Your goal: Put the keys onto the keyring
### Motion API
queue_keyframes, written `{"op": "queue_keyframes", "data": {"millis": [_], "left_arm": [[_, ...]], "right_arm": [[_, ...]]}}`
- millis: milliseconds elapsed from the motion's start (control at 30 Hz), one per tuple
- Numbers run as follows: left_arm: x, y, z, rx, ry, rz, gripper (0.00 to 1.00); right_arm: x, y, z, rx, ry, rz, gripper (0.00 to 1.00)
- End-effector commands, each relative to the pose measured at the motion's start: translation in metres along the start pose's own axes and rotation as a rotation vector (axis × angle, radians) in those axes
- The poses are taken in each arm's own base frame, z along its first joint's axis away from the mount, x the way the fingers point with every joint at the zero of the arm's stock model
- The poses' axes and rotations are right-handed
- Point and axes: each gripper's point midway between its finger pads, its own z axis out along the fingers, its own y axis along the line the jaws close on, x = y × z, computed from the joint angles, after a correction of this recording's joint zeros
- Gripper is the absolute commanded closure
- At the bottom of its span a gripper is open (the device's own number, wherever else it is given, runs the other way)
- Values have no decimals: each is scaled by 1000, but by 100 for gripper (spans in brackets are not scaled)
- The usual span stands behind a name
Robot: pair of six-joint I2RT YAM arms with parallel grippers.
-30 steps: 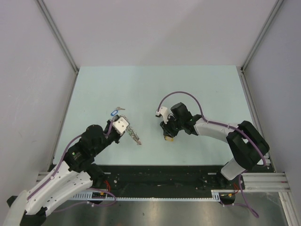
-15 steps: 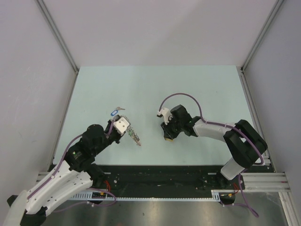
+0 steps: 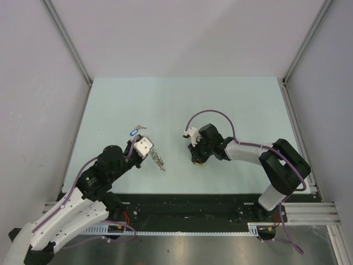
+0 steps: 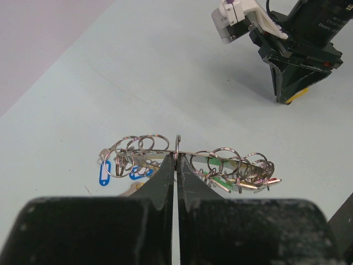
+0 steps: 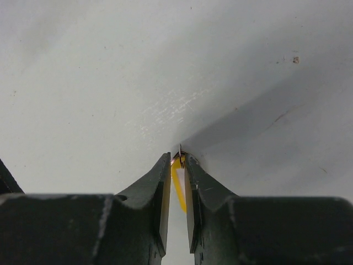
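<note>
My left gripper (image 3: 149, 152) is shut on the wire of the keyring (image 3: 158, 160), a bunch of silver rings and keys with green and red tags. In the left wrist view the fingertips (image 4: 176, 157) pinch the keyring (image 4: 231, 161) at its middle, well above the table. Loose blue-tagged keys (image 3: 134, 131) lie behind it, also in the left wrist view (image 4: 105, 172). My right gripper (image 3: 197, 161) points down at the table, part open around a yellow-tagged key (image 3: 200, 163). The right wrist view shows the yellow tag (image 5: 177, 185) between the fingertips (image 5: 177, 157), with its small ring at the tips.
The pale green table (image 3: 248, 105) is walled by grey panels at the back and sides. The right gripper (image 4: 289, 98) shows in the left wrist view, a short way beyond the keyring. The black arm bases run along the near edge.
The right arm's forearm and elbow have shifted slightly left while its fingertips stay on the same spot. The left gripper and keyring have hardly moved.
</note>
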Motion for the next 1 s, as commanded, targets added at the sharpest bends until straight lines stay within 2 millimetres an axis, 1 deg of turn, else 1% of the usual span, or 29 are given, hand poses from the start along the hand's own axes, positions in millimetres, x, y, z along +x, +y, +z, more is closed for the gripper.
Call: {"op": "queue_keyframes", "data": {"millis": [0,500,533,700,867,967], "left_arm": [[-23,6,0,-22,-88,-27,99],[-24,6,-2,-19,-93,-29,99],[-24,6,-2,-18,-95,-29,99],[-24,6,-2,-17,-94,-28,99],[-25,6,-1,-16,-96,-30,99],[-24,5,-1,-15,-96,-28,99]], "right_arm": [[-1,1,3,2,-4,-4,80],[-3,-1,-1,36,-6,-1,80],[-3,-1,-1,36,-6,-2,82],[-2,0,0,36,-4,-3,85],[-2,1,0,34,-2,-3,90],[-3,1,-1,35,-4,-6,96]]}}
